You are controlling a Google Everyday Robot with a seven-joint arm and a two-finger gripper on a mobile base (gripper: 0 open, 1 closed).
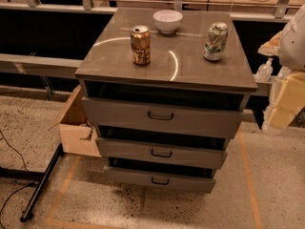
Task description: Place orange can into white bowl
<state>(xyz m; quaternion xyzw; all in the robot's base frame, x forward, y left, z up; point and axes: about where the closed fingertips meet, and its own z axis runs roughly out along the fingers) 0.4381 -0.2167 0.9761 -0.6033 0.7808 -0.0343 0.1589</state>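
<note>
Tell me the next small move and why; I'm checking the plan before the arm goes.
Probably swing the gripper, at the right edge beyond the drawer cabinet, left toward the orange can. The can stands upright and ungrasped on the cabinet top, nearer the camera and left of the white bowl, so reaching it comes first.

Cabinet top [190,73] holds orange can [140,45] near left, white bowl [167,21] far centre, green-white can [216,42] right; gripper [285,101] off right edge
</note>
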